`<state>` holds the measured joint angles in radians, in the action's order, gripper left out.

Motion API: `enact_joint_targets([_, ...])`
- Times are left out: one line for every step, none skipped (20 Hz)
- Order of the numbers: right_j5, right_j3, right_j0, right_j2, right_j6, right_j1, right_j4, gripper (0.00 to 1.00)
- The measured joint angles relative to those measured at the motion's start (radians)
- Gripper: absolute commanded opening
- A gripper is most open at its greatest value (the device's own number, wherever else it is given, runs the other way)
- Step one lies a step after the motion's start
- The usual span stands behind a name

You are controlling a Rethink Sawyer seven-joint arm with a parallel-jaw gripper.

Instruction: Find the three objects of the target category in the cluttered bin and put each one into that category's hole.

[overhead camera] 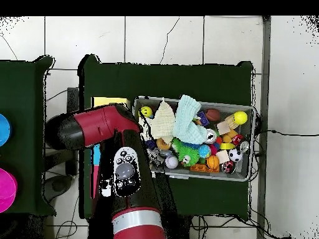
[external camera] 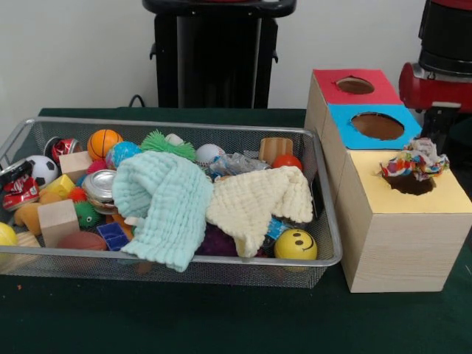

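The wire mesh bin [external camera: 324, 259] stands on the green table, full of toys; it also shows in the overhead view [overhead camera: 250, 177]. One dotted fabric piece [external camera: 415, 161] lies bunched on the far rim of the round hole [external camera: 411, 184] in the yellow-topped box [external camera: 402, 243], partly hanging into it. I see no other dotted piece in the bin. My gripper [external camera: 441, 134] shows as a dark shape just behind and right of that piece, below the red arm [external camera: 424, 88]. In the overhead view the arm [overhead camera: 103, 127] covers the boxes and the gripper.
A mint-green cloth [external camera: 168, 203] and a cream cloth [external camera: 258, 199] drape over the bin's middle. Around them lie balls, wooden blocks, a can [external camera: 99, 188] and a yellow smiley ball [external camera: 296, 244]. The blue-topped hole [external camera: 377, 125] and the red-topped hole [external camera: 355, 85] lie behind the yellow box.
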<state>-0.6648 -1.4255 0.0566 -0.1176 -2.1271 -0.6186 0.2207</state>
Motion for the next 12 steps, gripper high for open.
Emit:
enact_joint_targets([0.009, 0.007, 0.005, 0.010, 0.000, 0.004, -0.003, 0.00])
enact_joint_targets([0.015, 0.011, 0.008, 0.017, 0.000, 0.007, -0.005, 0.00])
enact_joint_targets([0.020, 0.016, 0.011, 0.023, 0.000, 0.010, -0.005, 0.00])
enact_joint_targets([0.028, 0.023, 0.014, 0.031, 0.000, 0.014, -0.005, 0.00])
enact_joint_targets([0.037, 0.033, 0.019, 0.043, 0.000, 0.021, -0.005, 0.00])
enact_joint_targets([0.041, 0.040, 0.022, 0.050, 0.000, 0.025, -0.005, 0.00])
enact_joint_targets([0.045, 0.045, 0.024, 0.058, 0.000, 0.029, -0.005, 0.00])
enact_joint_targets([0.049, 0.056, 0.029, 0.073, 0.000, 0.037, -0.004, 0.00])
enact_joint_targets([0.051, 0.062, 0.031, 0.082, 0.000, 0.042, -0.004, 0.00])
enact_joint_targets([0.052, 0.067, 0.034, 0.090, 0.000, 0.047, -0.004, 0.00])
enact_joint_targets([0.053, 0.074, 0.037, 0.102, 0.000, 0.054, -0.003, 0.00])
enact_joint_targets([0.053, 0.086, 0.041, 0.119, 0.000, 0.067, -0.003, 0.00])
